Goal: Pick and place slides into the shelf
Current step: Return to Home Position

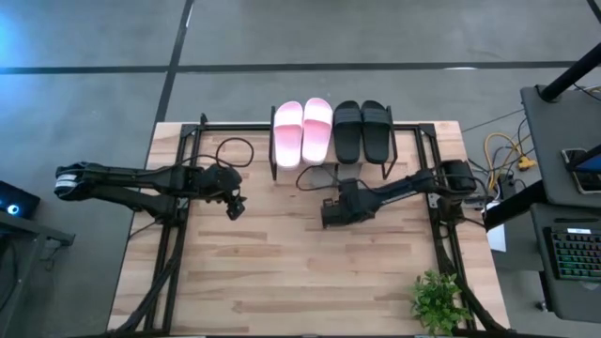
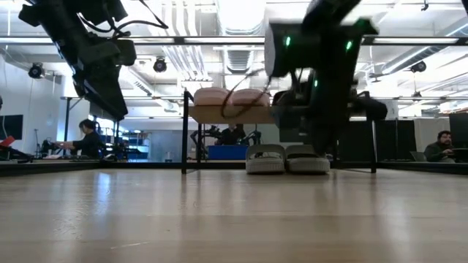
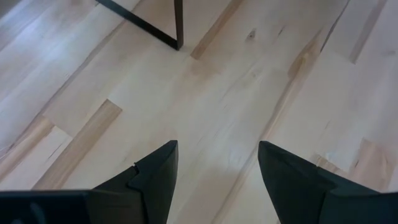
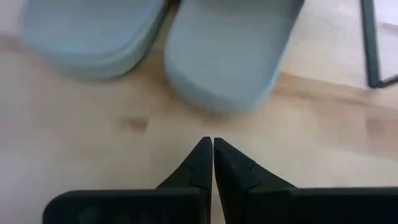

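The shelf (image 1: 331, 161) stands at the table's far middle. The pale pink pair (image 1: 302, 131) and the black pair (image 1: 362, 130) lie side by side on its top board. The grey-green pair (image 2: 286, 158) rests sole-down on the tabletop under the board; its rounded ends (image 4: 224, 62) show in the right wrist view. My right gripper (image 1: 333, 216) hangs shut just in front of that pair, touching nothing (image 4: 212, 155). My left gripper (image 1: 235, 208) is open above bare wood, left of the shelf (image 3: 217, 180).
A black shelf leg (image 3: 178, 28) stands just ahead of my left gripper. Cables (image 1: 235, 150) loop near the shelf's feet. A small green plant (image 1: 437, 300) sits at the near right corner. Bare tabletop (image 1: 282, 272) spreads across the near half. People sit in the room beyond.
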### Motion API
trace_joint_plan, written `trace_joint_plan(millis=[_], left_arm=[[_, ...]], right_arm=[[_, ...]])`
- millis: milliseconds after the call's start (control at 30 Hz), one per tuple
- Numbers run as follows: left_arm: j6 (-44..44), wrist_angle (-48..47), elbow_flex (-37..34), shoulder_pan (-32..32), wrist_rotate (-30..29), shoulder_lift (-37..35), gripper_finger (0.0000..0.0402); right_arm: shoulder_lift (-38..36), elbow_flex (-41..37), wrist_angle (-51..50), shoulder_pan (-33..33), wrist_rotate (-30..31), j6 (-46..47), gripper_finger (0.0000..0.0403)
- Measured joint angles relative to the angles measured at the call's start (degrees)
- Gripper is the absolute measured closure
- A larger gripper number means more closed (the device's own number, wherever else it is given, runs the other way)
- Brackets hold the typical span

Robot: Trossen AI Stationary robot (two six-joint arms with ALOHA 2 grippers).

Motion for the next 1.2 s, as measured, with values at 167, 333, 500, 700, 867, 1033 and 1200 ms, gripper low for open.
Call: trace_joint_plan(millis=[167,333,500,700,867,1033,1200], left_arm=[[0.2,0.5,0.6,0.0,0.2,0.0,0.0194],[6.6,8.3,2.0,0.0,7.3,-0.5,0.0194],[12.4,20.4,3.7,0.0,11.7,-1.0,0.0194],[11.7,22.5,6.9,0.0,11.8,-2.4,0.0194],[8.5,22.4,7.7,0.0,15.0,-4.2,0.0194],[6.5,21.8,7.8,0.0,19.0,-7.1,0.0194],[7.0,22.9,7.8,-0.1,27.8,-9.4,0.0194]], right_arm=[[-2.4,5.8,-4.4,7.1,1.2,0.2,0.0394],[-10.2,8.8,3.9,15.6,-3.1,-14.2,0.0394],[-21.1,11.8,-5.6,20.0,-1.3,-9.2,0.0394],[-32.0,13.6,-1.4,27.1,10.1,-2.5,0.0394],[-36.5,13.6,2.9,32.1,23.2,-16.9,0.0394],[-38.9,13.5,5.4,32.5,20.7,-20.4,0.0394],[-38.6,10.6,18.3,29.9,5.1,-34.3,0.0394]])
